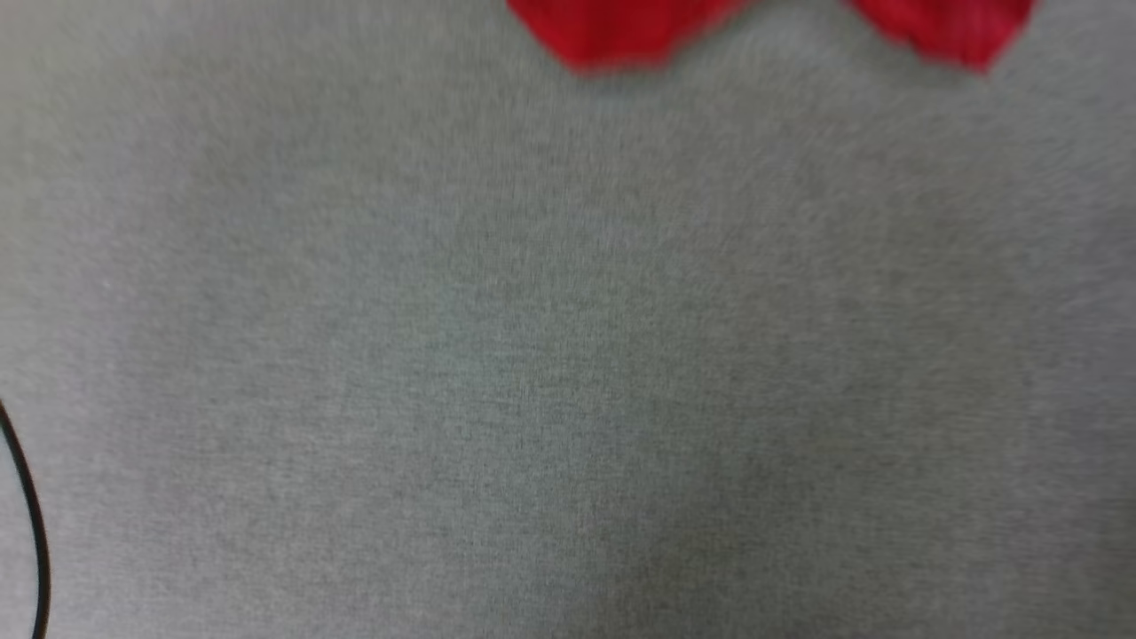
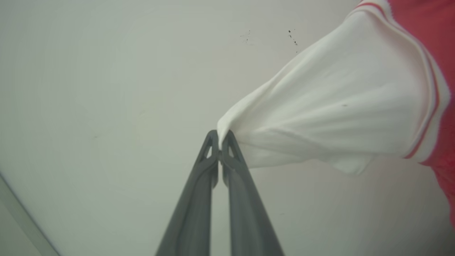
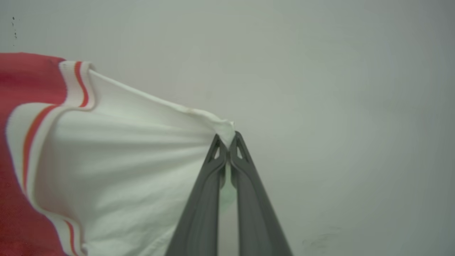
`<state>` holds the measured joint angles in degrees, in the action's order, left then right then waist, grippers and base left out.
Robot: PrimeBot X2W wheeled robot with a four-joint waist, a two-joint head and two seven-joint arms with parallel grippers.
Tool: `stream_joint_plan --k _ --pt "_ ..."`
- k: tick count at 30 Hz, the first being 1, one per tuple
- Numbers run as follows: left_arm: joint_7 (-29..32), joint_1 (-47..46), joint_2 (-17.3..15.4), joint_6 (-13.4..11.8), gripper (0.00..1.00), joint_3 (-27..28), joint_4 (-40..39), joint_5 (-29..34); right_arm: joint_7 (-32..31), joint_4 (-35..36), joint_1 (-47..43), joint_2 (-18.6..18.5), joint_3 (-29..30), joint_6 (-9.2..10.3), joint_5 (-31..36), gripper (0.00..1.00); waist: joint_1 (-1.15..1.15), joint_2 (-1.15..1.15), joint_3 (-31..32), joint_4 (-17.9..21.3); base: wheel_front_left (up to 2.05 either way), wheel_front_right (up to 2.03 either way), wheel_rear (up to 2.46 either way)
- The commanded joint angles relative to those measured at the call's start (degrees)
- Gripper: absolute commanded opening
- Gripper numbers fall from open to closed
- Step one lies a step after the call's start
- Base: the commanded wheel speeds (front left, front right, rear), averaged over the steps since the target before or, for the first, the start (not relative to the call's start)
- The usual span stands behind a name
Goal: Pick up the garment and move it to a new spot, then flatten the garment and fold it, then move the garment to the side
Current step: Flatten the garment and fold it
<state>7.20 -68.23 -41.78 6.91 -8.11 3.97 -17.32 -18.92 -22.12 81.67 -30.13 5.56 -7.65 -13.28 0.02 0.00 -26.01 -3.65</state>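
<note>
The garment is a red shirt with white sleeves and red-white striped trim. In the left wrist view my left gripper [image 2: 220, 139] is shut on the tip of one white sleeve [image 2: 337, 106], which stretches taut up and to the right toward the red body [image 2: 426, 21]. The right wrist view shows my right gripper [image 3: 226, 139] shut on the tip of the other white sleeve [image 3: 135, 167], pulled taut to the left toward the red body [image 3: 28, 78]. In the blurred head view, two red pieces of the garment [image 1: 612, 31] hang along the top edge.
A grey cloth surface [image 1: 568, 355] spreads below in the head view, with a thin black cable [image 1: 31, 524] at the lower left edge. Behind both grippers is a pale plain surface [image 2: 106, 89], with a lighter band [image 2: 21, 220] at the left wrist view's lower left.
</note>
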Motion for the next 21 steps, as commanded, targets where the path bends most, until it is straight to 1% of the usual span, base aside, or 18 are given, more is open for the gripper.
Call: stream_joint_plan --k 1,6,10,14,18,21 --pt "-2.1 -5.3 0.6 -0.4 0.0 -0.2 4.4 1.3 1.6 -2.6 4.0 0.0 1.6 0.31 2.0 0.0 -0.02 0.0 -7.4 -1.8 0.0 0.0 0.0" --pt "-7.6 -17.0 3.4 -0.4 0.0 -2.7 14.6 3.6 6.7 -8.8 12.1 2.6 3.4 0.31 5.9 0.0 -0.02 0.0 -11.7 -2.6 0.0 0.0 0.0" --pt "-12.0 -20.9 5.9 -0.4 0.0 -4.6 20.9 4.5 10.9 -13.0 14.3 4.4 3.8 0.3 7.9 0.0 -0.02 0.0 -13.4 -3.1 0.0 0.0 0.0" --pt "-16.0 -20.5 7.9 -0.1 0.0 -6.3 26.9 4.3 13.7 -16.4 12.3 5.1 2.8 0.28 7.6 0.0 -0.02 0.0 -13.7 -3.3 0.0 0.0 0.0" --pt "-19.2 -16.7 10.1 0.0 0.0 -7.6 31.3 3.5 15.7 -19.0 8.5 5.0 2.5 0.27 6.2 0.0 -0.02 0.0 -12.5 -3.4 0.0 0.0 0.0" --pt "-20.7 -12.6 11.4 0.1 0.0 -8.6 32.9 2.9 16.7 -20.5 4.5 5.0 1.9 0.24 4.0 0.0 -0.02 0.0 -10.8 -3.2 0.0 0.0 0.0"
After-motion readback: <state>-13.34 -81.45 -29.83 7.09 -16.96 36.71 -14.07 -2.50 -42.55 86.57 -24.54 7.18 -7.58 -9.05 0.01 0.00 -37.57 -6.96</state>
